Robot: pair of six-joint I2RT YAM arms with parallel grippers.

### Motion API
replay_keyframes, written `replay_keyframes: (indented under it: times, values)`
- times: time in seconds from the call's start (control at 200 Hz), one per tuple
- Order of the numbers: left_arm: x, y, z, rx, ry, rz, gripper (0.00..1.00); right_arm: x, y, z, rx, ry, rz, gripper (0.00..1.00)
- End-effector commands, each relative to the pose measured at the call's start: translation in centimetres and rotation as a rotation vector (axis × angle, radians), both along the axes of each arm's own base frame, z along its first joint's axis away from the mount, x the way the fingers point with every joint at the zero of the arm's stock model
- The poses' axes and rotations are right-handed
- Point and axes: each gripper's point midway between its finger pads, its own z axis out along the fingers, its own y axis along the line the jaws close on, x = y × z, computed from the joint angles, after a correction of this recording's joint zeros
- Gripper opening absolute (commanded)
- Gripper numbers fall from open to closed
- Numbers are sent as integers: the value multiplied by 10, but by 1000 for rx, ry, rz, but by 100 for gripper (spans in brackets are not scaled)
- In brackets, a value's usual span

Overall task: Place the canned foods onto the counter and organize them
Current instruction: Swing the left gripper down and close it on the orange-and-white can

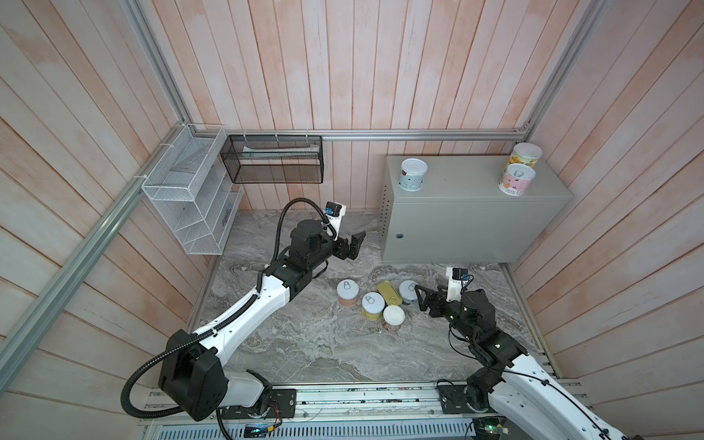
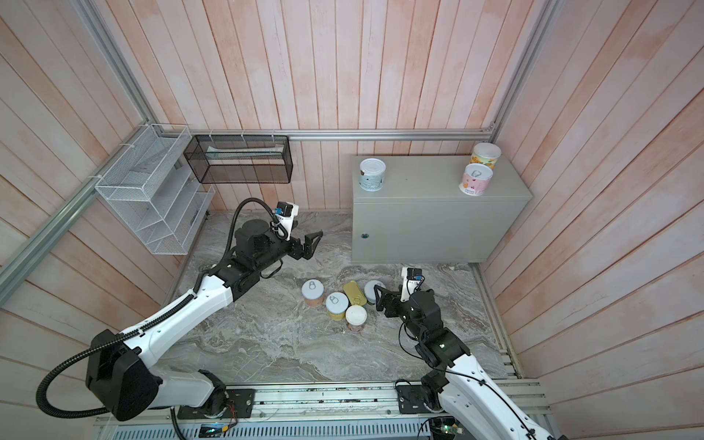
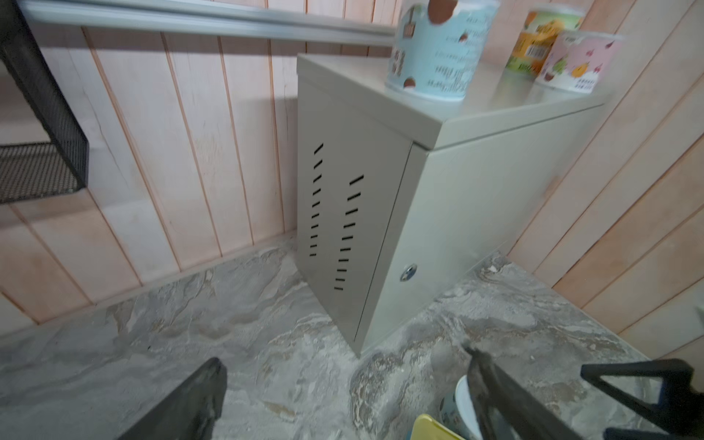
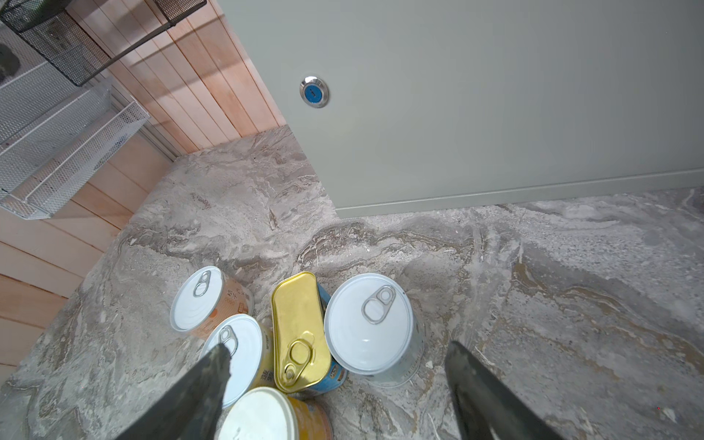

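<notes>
- My left gripper (image 1: pixel 355 247) hangs over the grey slab (image 1: pixel 304 343) in the middle of both top views, left of the counter (image 1: pixel 457 224). Its jaws are spread wide and hold nothing. No tin is between them.
- My right gripper (image 1: pixel 420 300) is low in the lower right, just beside the grey-blue tin (image 1: pixel 407 290). Its jaws are spread too and pinch nothing.
- In the right wrist view, the grey-blue tin and the gold-top tin (image 4: pixel 301 331) show between my fingers (image 4: pixel 190 392).
- Five tins stand close together on the slab. With those two are the peach tin (image 1: pixel 347 292), the yellow tin (image 1: pixel 372 306) and the white-lid tin (image 1: pixel 393 318).
- Three tins stand on top of the counter. The teal tin (image 1: pixel 412 174) is at its left end. The orange tin (image 1: pixel 525 154) and the pink tin (image 1: pixel 517 179) are close together at its right end.
- The black basket (image 1: pixel 274 167) on the back wall holds something pale and flat. I cannot tell what it is.
- I cannot tell what is in the white basket (image 1: pixel 190 198) on the left wall.
</notes>
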Motion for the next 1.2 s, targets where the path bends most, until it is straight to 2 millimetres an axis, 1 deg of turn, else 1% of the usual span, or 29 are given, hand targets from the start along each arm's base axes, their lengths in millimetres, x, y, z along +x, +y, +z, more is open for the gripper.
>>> replay_keyframes:
  times: [0.0, 0.035, 0.135, 0.305, 0.41, 0.56, 0.63, 0.7, 0.82, 1.0, 1.195]
  values:
    - [-13, 19, -63, 93, 197, 75, 100, 1, 4, 8, 3, -33, 18, 91]
    - [-17, 21, -77, 102, 241, 82, 100, 2, 3, 8, 2, -35, 14, 92]
    - [-27, 23, -108, 129, 334, 87, 100, 2, 3, 9, -1, -37, 14, 94]
    - [-43, 19, -145, 178, 462, 43, 100, 1, 5, 5, -31, -39, 35, 95]
    - [-51, 16, -164, 200, 528, 41, 100, 1, 9, 8, -21, -68, 63, 95]
    - [-59, 0, -183, 208, 583, 3, 100, -6, 21, 21, 23, -134, 138, 95]
    - [-59, -2, -193, 233, 614, 3, 100, -9, 25, 27, 37, -161, 170, 95]
    - [-59, -3, -204, 254, 642, 4, 100, -11, 27, 29, 35, -177, 187, 96]
    - [-57, -2, -216, 291, 676, 17, 100, -9, 25, 25, 12, -167, 173, 96]
    - [-51, 5, -223, 348, 672, 53, 100, -6, 24, 19, 1, -143, 160, 96]
    - [-44, 6, -231, 373, 663, 54, 100, -4, 25, 17, 1, -135, 160, 96]
